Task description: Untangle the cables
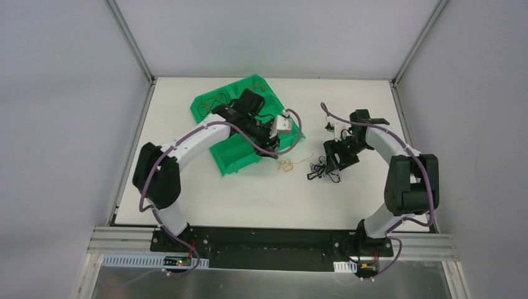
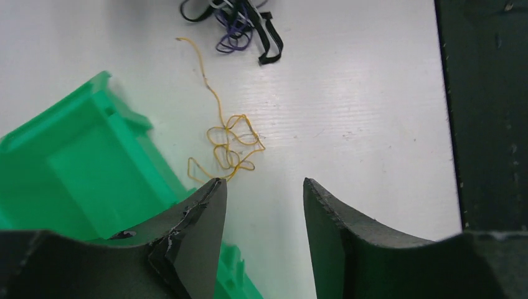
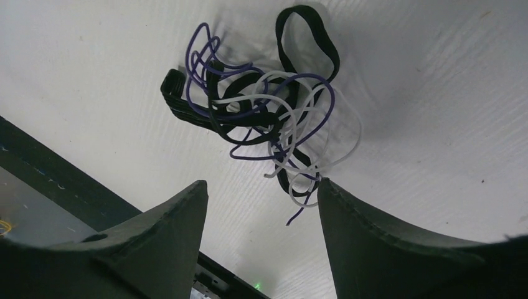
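Left pincer [image 2: 263, 187] open, fingers apart, nothing held between them. Well above the tabletop [image 1: 249, 205], partly over the edge of the green tray [image 2: 81, 168]. Just in front of it, a yellow wire [image 2: 233, 146], flat on the white top, curled into small loops, with one long tail out toward the far side. One loop end meets the tip of one finger [image 2: 208, 205] in the picture; touching or not, hard to tell.

Right pincer [image 3: 261, 187] open too, fingers wide, nothing gripped. Right above a knot of black, purple and white wires [image 3: 261, 118]. Knot flat on the tabletop, all mixed up: a flat black band in loops, thin purple and white wires through it. A few loose purple and white ends down in the gap between the two fingers, not pinched.

From above: yellow wire about in the middle of the tabletop, just beside the tray's near right side; knot a little to its right, apart from it. Green tray toward the far left part of the tabletop, turned at a slant, not square with the edges. Inside the tray, in its far left corner, one more thin wire [image 1: 210, 104] in loops.
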Controlling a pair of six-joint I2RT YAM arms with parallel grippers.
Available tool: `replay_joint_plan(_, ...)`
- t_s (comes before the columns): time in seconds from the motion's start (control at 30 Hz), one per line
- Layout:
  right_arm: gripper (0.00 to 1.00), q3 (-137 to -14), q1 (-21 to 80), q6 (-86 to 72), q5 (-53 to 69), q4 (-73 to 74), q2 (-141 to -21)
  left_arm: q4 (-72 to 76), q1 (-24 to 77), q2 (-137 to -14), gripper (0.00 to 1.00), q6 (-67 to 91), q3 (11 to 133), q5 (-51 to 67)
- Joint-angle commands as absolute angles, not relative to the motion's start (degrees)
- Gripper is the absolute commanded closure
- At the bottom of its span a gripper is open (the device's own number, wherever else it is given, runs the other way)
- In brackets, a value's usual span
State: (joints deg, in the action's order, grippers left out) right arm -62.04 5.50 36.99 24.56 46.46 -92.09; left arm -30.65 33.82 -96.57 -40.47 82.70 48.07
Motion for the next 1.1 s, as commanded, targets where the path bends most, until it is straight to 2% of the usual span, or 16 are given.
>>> replay_joint_plan(0.0,0.32,-64.4,2.4,35.2,25.7,49.3,-93.3,-31.0,38.7,-103.9,0.52,-55.0,85.2,43.4)
replay_joint_plan(0.2,0.32,-65.4,0.2,34.8,29.9,51.8,-90.2,-31.1,42.1,-112.5,0.56,-61.7,88.5,38.1)
replay_joint_plan(0.47,0.31,-64.1,-2.5,34.9,31.6,52.3,-86.5,-31.5,44.5,-116.6,0.64,-68.3,87.2,32.2)
replay_joint_plan(0.5,0.31,-64.1,-2.7,34.9,31.9,52.5,-86.4,-31.5,44.6,-117.1,0.66,-68.2,87.4,31.5)
replay_joint_plan(0.53,0.31,-64.1,-2.9,34.9,32.2,52.5,-86.2,-31.5,44.6,-117.4,0.73,-68.4,87.6,31.0)
replay_joint_plan(0.57,0.31,-64.1,-3.0,34.9,32.3,52.5,-86.2,-31.5,44.6,-117.7,0.89,-68.6,87.8,30.5)
replay_joint_plan(0.6,0.31,-64.2,-3.1,34.9,32.4,52.4,-86.1,-31.5,44.7,-117.7,1.00,-68.6,88.1,30.2)
replay_joint_plan(0.7,0.31,-64.8,-3.3,34.8,32.5,52.5,-86.2,-31.5,44.6,-115.6,1.00,-67.0,88.8,31.5)
replay_joint_plan(0.8,0.31,-65.8,-3.6,34.9,32.3,52.6,-86.0,-30.5,44.0,-109.0,1.00,-55.3,94.0,36.5)
replay_joint_plan(0.87,0.31,-66.4,-4.1,35.0,32.0,52.6,-85.7,-23.0,39.6,-105.3,1.00,-33.6,102.3,40.1)
replay_joint_plan(0.9,0.31,-66.6,-4.4,34.9,32.1,52.7,-85.4,-16.7,36.1,-104.3,1.00,-21.7,105.0,39.2)
replay_joint_plan(0.97,0.31,-66.9,-4.9,34.5,32.5,52.7,-85.1,-7.1,28.6,-104.0,1.00,-4.1,108.9,28.8)
replay_joint_plan(1.0,0.31,-66.9,-5.1,34.3,32.8,52.6,-84.7,-7.0,26.0,-104.4,1.00,-1.6,110.8,24.5)
replay_joint_plan(1.03,0.31,-66.8,-5.2,33.8,33.3,52.5,-84.6,-11.0,25.7,-104.5,1.00,-4.7,112.4,27.3)
replay_joint_plan(1.07,0.31,-66.6,-5.2,33.4,33.9,52.1,-84.7,-19.7,28.2,-104.0,1.00,-14.4,113.5,35.1)
